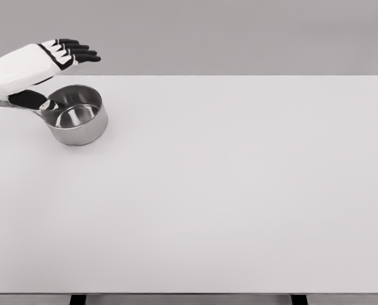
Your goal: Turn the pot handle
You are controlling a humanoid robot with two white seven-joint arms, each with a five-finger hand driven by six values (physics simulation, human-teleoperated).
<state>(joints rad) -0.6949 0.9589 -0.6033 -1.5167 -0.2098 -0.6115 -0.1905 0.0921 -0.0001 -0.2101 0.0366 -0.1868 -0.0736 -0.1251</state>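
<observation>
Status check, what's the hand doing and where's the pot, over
Left hand open, fingers stretched out above the pot's left side, thumb lowered to its rim by the handle. Pot upright at the table's far left, handle pointing left under the arm. Nothing in the way. Right arm unseen.

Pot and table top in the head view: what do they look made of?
Pot: looks like polished metal, probably stainless steel, since its wall and inside show mirror-like reflections. Table: plain white, matte, with no glare or grain; the material is unclear, perhaps laminate or painted board.

Single head view, high and angled down across the white table (239,190).
</observation>
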